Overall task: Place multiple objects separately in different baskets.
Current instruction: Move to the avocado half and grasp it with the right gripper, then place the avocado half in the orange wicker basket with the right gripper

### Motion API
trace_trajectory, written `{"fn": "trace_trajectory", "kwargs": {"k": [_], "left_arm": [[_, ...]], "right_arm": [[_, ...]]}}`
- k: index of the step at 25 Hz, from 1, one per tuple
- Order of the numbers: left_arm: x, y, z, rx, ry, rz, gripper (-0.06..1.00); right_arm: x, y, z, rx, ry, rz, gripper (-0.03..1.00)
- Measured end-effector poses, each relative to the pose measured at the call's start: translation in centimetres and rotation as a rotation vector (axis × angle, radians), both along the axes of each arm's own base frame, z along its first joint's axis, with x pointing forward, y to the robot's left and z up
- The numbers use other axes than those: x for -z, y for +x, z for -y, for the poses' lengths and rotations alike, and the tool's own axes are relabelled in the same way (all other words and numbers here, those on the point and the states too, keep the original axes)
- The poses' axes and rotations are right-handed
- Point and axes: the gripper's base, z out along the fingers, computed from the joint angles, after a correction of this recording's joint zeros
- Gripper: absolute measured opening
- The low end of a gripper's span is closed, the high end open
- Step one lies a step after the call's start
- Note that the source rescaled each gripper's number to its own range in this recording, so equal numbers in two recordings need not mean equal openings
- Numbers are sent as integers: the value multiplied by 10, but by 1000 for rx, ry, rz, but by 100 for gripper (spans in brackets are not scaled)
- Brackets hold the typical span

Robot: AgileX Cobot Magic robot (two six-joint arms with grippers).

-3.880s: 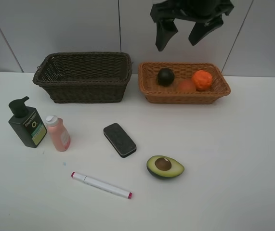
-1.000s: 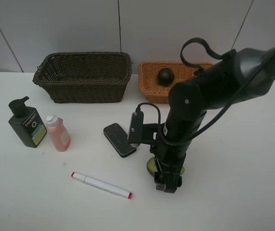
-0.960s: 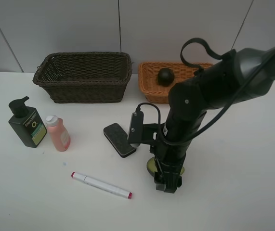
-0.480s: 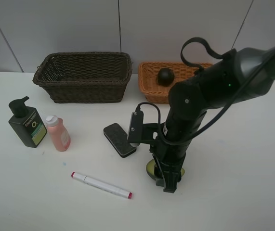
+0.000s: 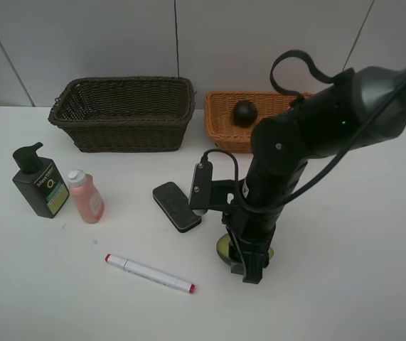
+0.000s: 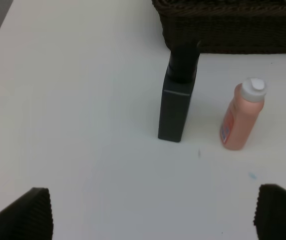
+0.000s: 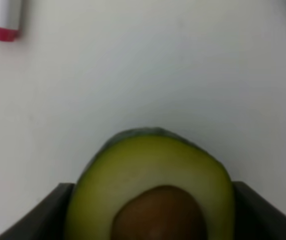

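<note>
avocado half (image 7: pixel 150 165), pale green flesh, brown pit (dark rind), clenched in right gripper (image 7: pixel 159 214)

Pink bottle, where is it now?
High view: the pink bottle stands at left, just right of the green pump bottle, in front of the dark basket.

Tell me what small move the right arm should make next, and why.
Probably lift straight up a little. The right gripper is shut on the avocado half, which seems to lie on the table; the tan basket, holding a dark fruit, stands farther back.
</note>
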Motion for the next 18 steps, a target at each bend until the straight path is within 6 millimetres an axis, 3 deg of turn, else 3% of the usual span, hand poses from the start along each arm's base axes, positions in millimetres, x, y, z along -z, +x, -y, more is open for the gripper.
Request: {"fn": "trace_trajectory", "kwargs": {"k": [4, 8, 18], "left_arm": [[0, 0, 0, 0, 0, 0, 100], [0, 0, 0, 0, 0, 0, 100], [0, 0, 0, 0, 0, 0, 100]], "right_arm": [[-27, 0, 2, 3, 55, 55, 3], [-68, 14, 8, 49, 131, 137, 3], [-157, 106, 48, 538, 412, 425, 3]]}}
